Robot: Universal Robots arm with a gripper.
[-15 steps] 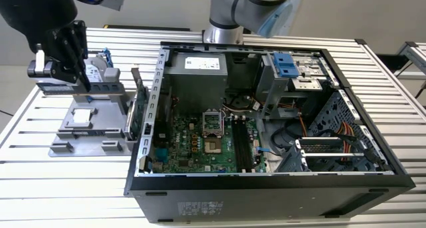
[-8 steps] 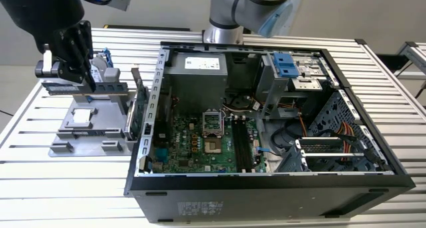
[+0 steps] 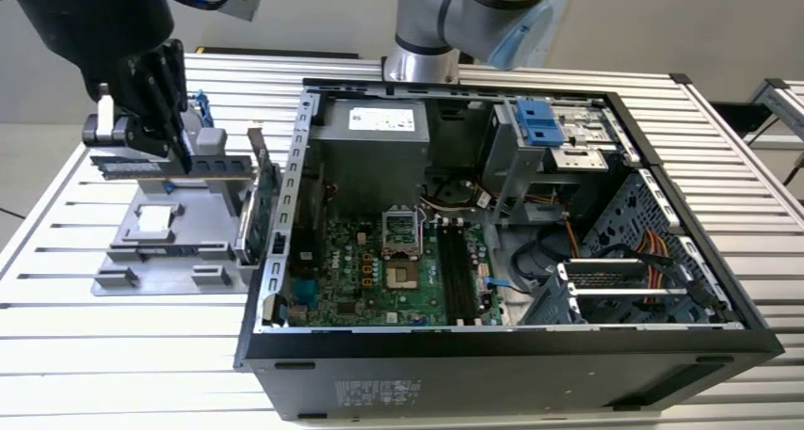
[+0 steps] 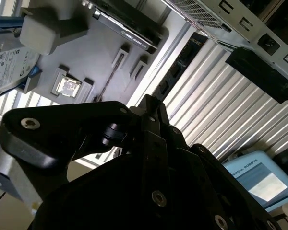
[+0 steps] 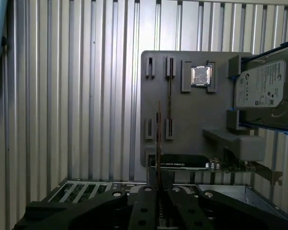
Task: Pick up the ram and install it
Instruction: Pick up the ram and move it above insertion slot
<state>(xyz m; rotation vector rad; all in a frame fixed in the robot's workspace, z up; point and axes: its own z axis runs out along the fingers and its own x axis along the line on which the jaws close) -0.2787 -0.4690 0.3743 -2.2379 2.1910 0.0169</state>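
Pinching the ram (image 5: 158, 139) by its thin edge, the tool (image 5: 158, 194) has its fingers pressed against both faces in the first wrist view. The stick hangs on edge, probably so it can drop straight into a slot. At the exterior view's left, tool and ram hover over the grey tray (image 3: 164, 261) on the table (image 3: 75, 355), lifted clear of the tray's holders.

Another thin stick (image 5: 169, 96) stands in the tray's slots just beside the held one. A square chip (image 5: 200, 75) and a drive (image 5: 264, 91) with blue rails sit further along, and a card (image 5: 182, 162) stands at the tray's end beside the case.

Further right in the exterior view lies the open case (image 3: 503, 355). Its side wall (image 3: 286, 167) rises between the tray and the board (image 3: 364, 270). I judge the ram must clear that wall to reach the long black slots (image 3: 453, 279). Cables (image 3: 603, 232) and a metal cage (image 3: 540, 138) crowd the right of the case, near the slots but not across them.
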